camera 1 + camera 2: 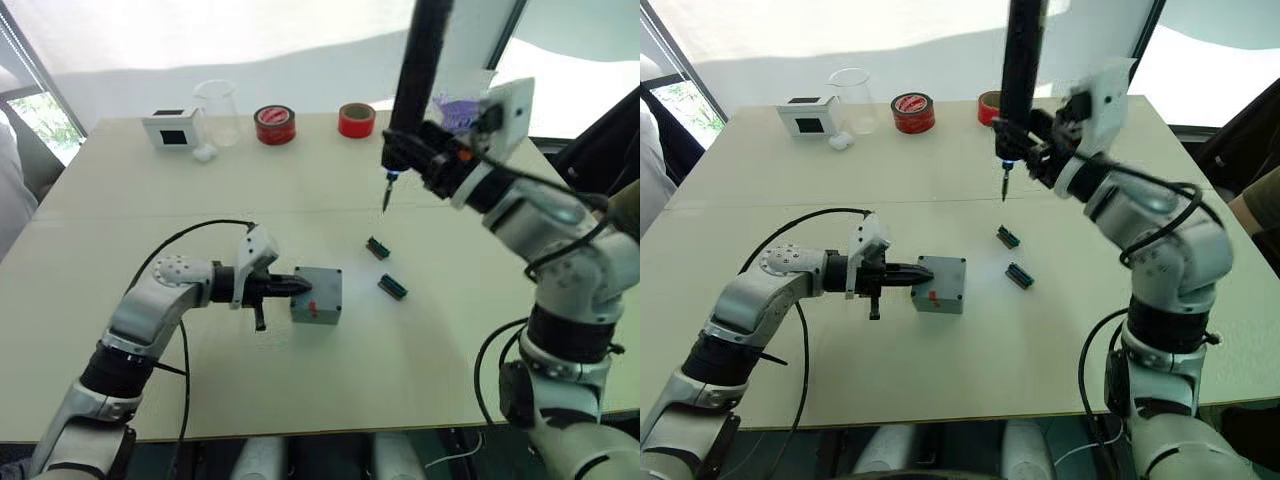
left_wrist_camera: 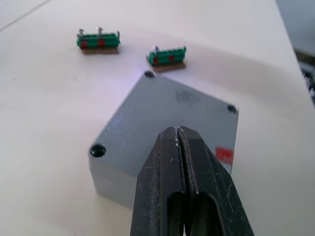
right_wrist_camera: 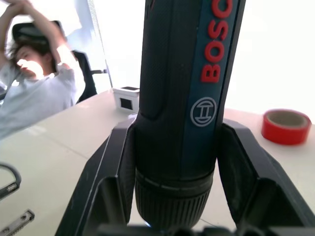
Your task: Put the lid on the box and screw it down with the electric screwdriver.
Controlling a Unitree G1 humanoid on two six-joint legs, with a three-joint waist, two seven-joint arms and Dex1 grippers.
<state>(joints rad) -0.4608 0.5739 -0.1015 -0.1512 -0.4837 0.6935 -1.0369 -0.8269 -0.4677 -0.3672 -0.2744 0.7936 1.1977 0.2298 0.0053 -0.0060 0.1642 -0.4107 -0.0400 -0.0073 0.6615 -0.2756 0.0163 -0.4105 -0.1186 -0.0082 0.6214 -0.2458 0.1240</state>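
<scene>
The box [image 1: 318, 295] sits mid-counter [image 1: 400, 360] with the lid [image 2: 167, 123] already on top. The left gripper [image 1: 300, 286] presses its closed jaws against the box's lid. Beyond the box, the right gripper [image 1: 415, 150] clamps the electric screwdriver [image 1: 412, 75] upright.

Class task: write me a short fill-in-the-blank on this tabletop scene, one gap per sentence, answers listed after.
1. The right gripper holds the electric ____.
2. The left gripper, fingers shut, presses against the grey ____.
3. The two tape rolls at the table's far edge are ____ in colour.
4. Two small ____ terminal blocks lie to the right of the box.

Answers: screwdriver; box; red; green
</scene>
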